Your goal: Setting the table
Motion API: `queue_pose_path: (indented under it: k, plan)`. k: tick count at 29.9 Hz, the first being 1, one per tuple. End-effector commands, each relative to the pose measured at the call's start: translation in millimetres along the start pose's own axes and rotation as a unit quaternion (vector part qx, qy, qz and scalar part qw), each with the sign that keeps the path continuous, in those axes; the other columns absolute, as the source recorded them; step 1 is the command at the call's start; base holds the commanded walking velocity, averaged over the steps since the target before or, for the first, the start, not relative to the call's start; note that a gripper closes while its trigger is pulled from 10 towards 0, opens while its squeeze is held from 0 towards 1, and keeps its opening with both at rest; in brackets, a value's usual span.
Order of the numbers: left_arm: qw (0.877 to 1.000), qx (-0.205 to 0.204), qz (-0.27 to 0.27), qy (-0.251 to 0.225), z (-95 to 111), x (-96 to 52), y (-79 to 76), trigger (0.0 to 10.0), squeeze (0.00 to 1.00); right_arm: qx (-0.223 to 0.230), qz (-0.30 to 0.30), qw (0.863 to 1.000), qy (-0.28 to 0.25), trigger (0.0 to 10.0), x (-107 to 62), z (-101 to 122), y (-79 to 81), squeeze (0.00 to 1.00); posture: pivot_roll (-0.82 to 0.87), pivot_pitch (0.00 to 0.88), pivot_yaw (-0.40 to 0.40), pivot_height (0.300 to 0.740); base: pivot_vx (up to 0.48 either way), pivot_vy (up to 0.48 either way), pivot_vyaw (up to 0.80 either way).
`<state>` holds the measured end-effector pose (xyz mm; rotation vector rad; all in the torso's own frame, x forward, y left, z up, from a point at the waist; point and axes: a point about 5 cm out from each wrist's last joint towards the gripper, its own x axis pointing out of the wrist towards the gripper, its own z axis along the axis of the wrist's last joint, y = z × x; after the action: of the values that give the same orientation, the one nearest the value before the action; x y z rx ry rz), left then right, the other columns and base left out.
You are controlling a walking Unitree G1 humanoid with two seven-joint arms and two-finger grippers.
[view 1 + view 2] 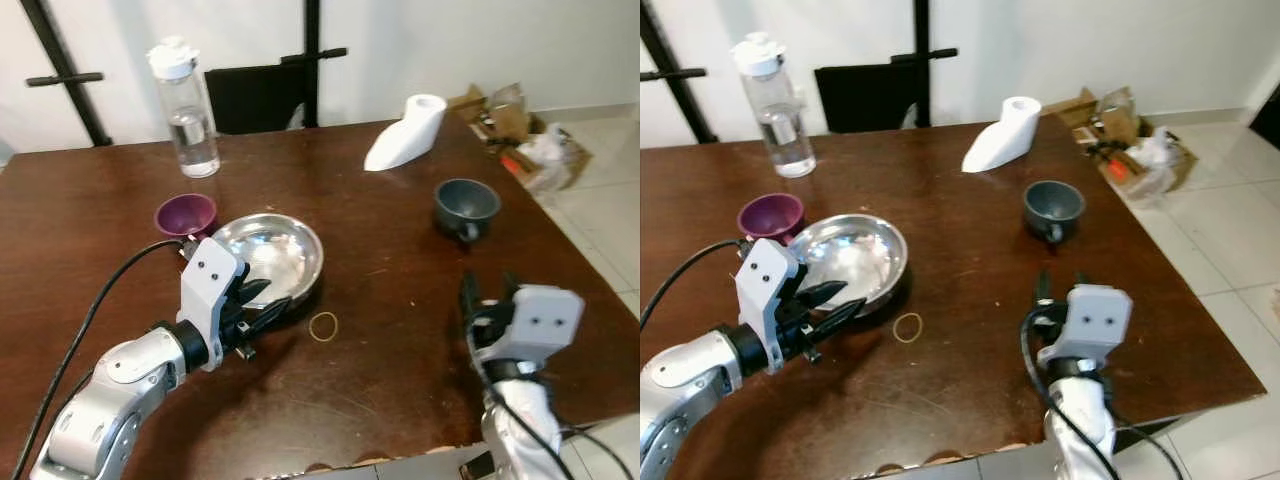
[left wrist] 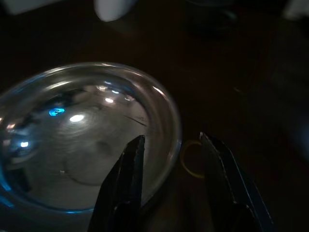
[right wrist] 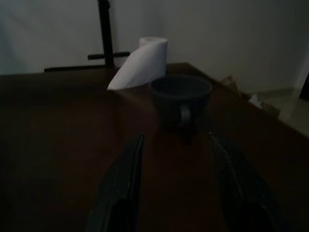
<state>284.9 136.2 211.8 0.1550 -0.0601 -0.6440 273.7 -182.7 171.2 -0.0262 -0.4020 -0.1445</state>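
Two hands low over the worktop (image 1: 400, 330), both spread, nothing gripped. Left hand (image 1: 262, 303) sits at the near rim of the steel bowl (image 1: 275, 255); in the left wrist view one finger (image 2: 126, 179) overlaps the bowl's rim and the other lies outside it, but contact can't be confirmed. Rubber band (image 1: 323, 325) lies flat on the wood just past the outer finger, beside the bowl, not touching the hand. Purple cup (image 1: 186, 215) is right behind the left wrist housing, up against the bowl's far-left edge. Clear water bottle (image 1: 186, 110) with white cap stands upright further out beyond the cup, well apart from the hand.

Right hand (image 1: 490, 292) hovers near the worktop's right front area, fingers (image 3: 124, 179) parted and pointing straight at the dark grey mug (image 1: 466, 208); mug is ahead of the fingertips, apart from them, upright, handle facing the hand. Paper roll (image 1: 408, 131) lies beyond the mug, a sheet trailing off it. Black chair back (image 1: 255, 98) behind the far edge. Cardboard and bags clutter (image 1: 525, 135) on the floor off to the right hand's outer side.
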Motion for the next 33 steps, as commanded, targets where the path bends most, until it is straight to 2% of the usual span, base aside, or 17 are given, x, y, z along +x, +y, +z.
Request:
queue_pose_path:
  k: [1, 3, 4, 5, 10, 33]
  plan:
    - [1.0, 0.001, 0.017, 0.021, -9, 0.5, 0.3, 10.0, 0.0, 0.008, 0.0, 1.0, 0.01, 10.0, -5.7, 0, 2.5, 0.0, 0.06, 0.129, 0.11, 0.74, 0.0, 0.0, 0.0]
    - [0.999, -0.003, 0.035, 0.02, -12, 2.7, 0.8, 10.0, 0.0, 0.011, 0.005, 1.0, 0.018, 10.0, -9.8, 0, 5.1, 0.0, 0.05, 0.125, 0.111, 0.74, 0.0, 0.0, 0.0]
    - [0.997, -0.011, 0.07, 0.015, -15, 7.4, 2.5, 10.0, 0.0, 0.013, 0.018, 0.999, 0.035, 10.0, -14.8, 1, 11.3, 0.0, 0.04, 0.115, 0.107, 0.74, 0.0, 0.0, 0.0]
    - [0.996, -0.014, 0.082, 0.013, -15, 9.3, 3.1, 10.0, 0.0, 0.014, 0.022, 0.999, 0.042, 10.0, -16.2, 3, 13.5, 0.0, 0.04, 0.115, 0.107, 0.74, 0.0, 0.0, 0.0]
    - [0.995, -0.008, 0.104, 0.004, -14, 13.8, 4.9, 10.0, 0.0, 0.016, 0.033, 0.998, 0.051, 10.0, -15.9, 5, 18.4, 0.0, 0.04, 0.107, 0.099, 0.74, -0.06, 0.0, 0.0]
    - [0.993, -0.004, 0.121, -0.007, -14, 17.9, 8.4, 10.0, 0.0, 0.014, 0.041, 0.996, 0.075, 10.0, -14.5, 5, 22.8, 0.0, 0.04, 0.101, 0.1, 0.74, -0.364, 0.0, 0.0]
